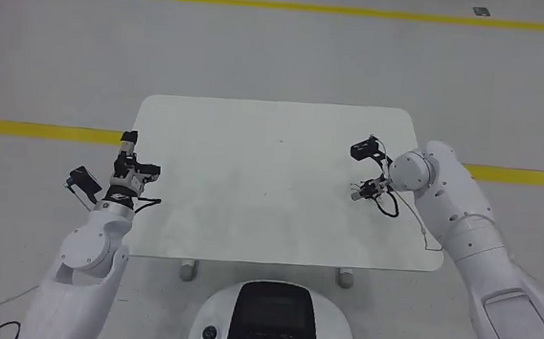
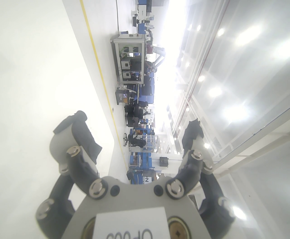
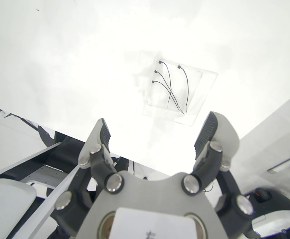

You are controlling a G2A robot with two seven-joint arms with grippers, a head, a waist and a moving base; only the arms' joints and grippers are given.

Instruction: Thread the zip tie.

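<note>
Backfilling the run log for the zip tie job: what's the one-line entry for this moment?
phase: nothing grasped | left claw: open, empty | right claw: open, empty, facing clear tray | zip ties: four, black, lying in tray

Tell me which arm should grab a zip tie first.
Right. The open right gripper faces the thin black plastic zip ties in the clear shallow square tray; the open left gripper looks out at the room beyond the white table.

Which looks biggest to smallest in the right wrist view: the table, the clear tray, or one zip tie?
1. table
2. clear tray
3. zip tie
The four ties in the tray look about alike, so any one comes last.
</note>
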